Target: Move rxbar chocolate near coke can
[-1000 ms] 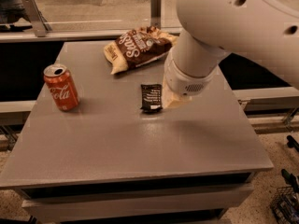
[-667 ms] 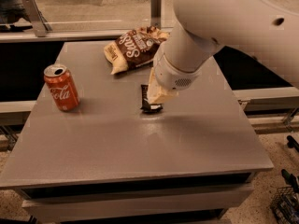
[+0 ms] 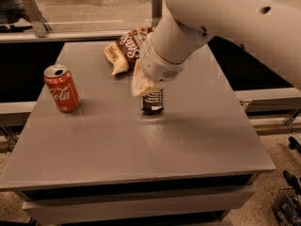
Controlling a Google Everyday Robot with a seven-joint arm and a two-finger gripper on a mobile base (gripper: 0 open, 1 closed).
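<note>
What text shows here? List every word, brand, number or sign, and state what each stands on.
"Cola": white script on the red coke can, the rest of the script turned out of sight.
On the chip bag: large white lettering, too blurred to read.
On the rxbar chocolate: print too small to read; the gripper sits low over its far end and covers that part.
No other text, number or sign can be made out.

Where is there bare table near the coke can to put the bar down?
Bare table lies between the coke can and the rxbar chocolate, and across the whole front half; right of the bar is bare too. Crowded at back centre: the chip bag, with the gripper over the bar's far end.
</note>
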